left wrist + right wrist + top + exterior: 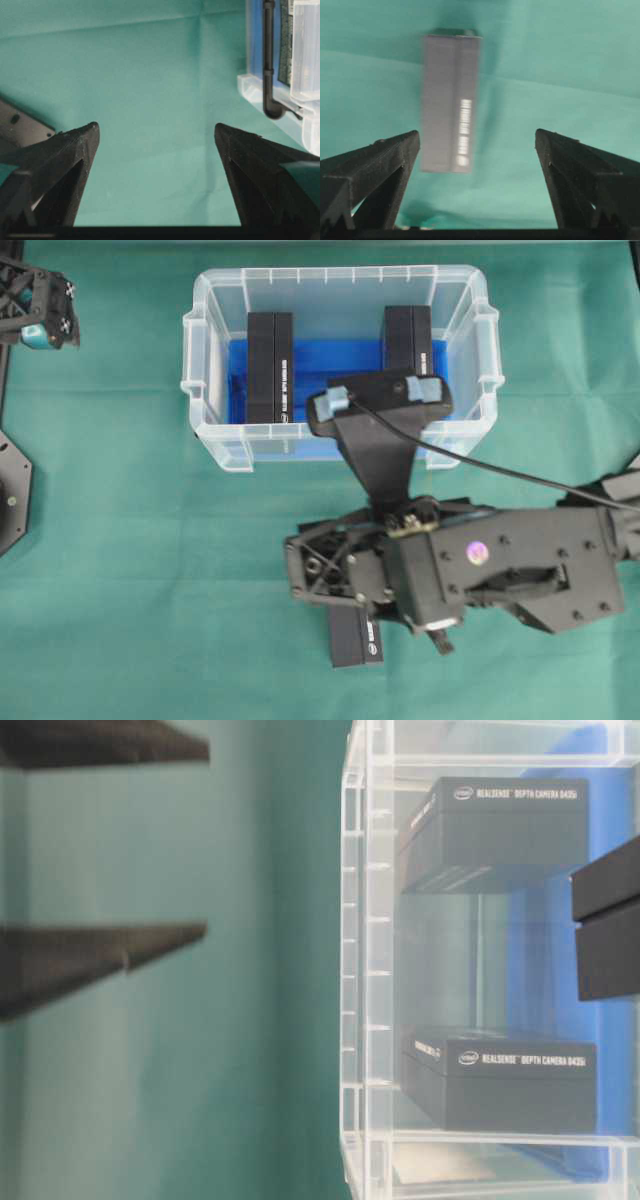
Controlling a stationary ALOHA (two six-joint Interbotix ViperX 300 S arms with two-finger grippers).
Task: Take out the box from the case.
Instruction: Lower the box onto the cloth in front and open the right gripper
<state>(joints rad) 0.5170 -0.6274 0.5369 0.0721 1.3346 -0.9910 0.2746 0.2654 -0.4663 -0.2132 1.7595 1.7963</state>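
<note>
The case [215, 300] is holding two boxes [270, 367]; a third box [356, 642] is lying outside; both grippers [477, 150] are gaping empty

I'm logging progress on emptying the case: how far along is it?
Done: one box lies on the cloth outside the case. In hand: nothing; the right gripper hangs open above that box, the left gripper open too. Left: two boxes inside.
</note>
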